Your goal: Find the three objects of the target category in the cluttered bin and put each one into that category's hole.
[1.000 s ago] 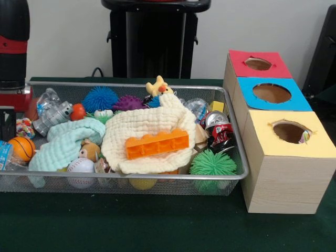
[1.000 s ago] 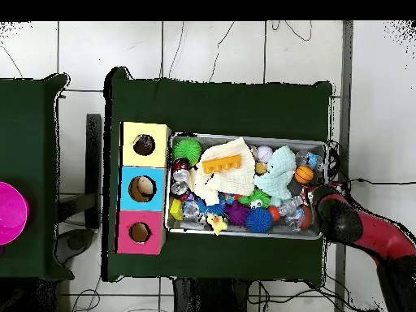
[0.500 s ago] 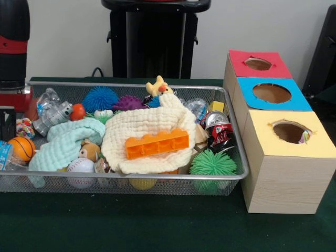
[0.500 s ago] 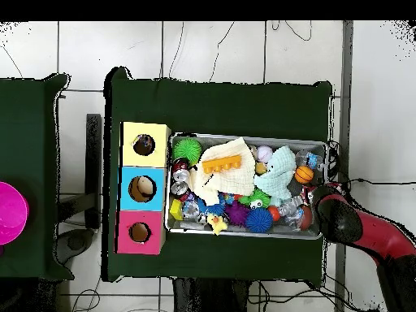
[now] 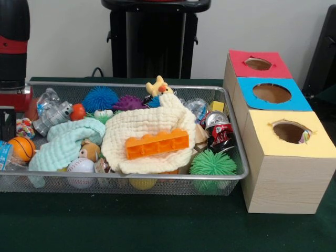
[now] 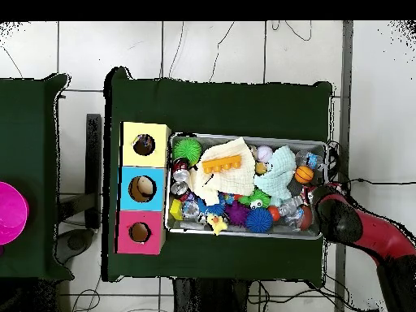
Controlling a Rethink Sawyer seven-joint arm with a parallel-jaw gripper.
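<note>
A wire mesh bin [image 5: 131, 176] [image 6: 244, 136] holds a heap of toys. An orange brick [image 5: 157, 144] [image 6: 223, 164] lies on a cream cloth [image 5: 147, 126], beside a mint cloth [image 5: 65, 142] [image 6: 280, 175]. Around them sit a green spiky ball [image 5: 212, 164] [image 6: 188, 149], a blue spiky ball [image 5: 100, 98], a purple spiky ball [image 5: 128, 103], a yellow duck [image 5: 158, 85], a crushed red can [image 5: 218, 128], a small basketball [image 5: 22, 148] [image 6: 304, 174] and a baseball [image 5: 80, 167]. My gripper [image 5: 6, 123] [image 6: 317, 199] hangs at the bin's end by the basketball, largely cut off by the front view's left edge.
A wooden box stands against the bin's other end, with a yellow-topped hole [image 5: 290, 131] [image 6: 145, 145], a blue-topped hole [image 5: 271, 93] [image 6: 141, 188] and a red-topped hole [image 5: 258, 63] [image 6: 140, 232]. Dark green cloth [image 5: 131, 226] covers the table. A pink round object [image 6: 10, 213] sits on a side table.
</note>
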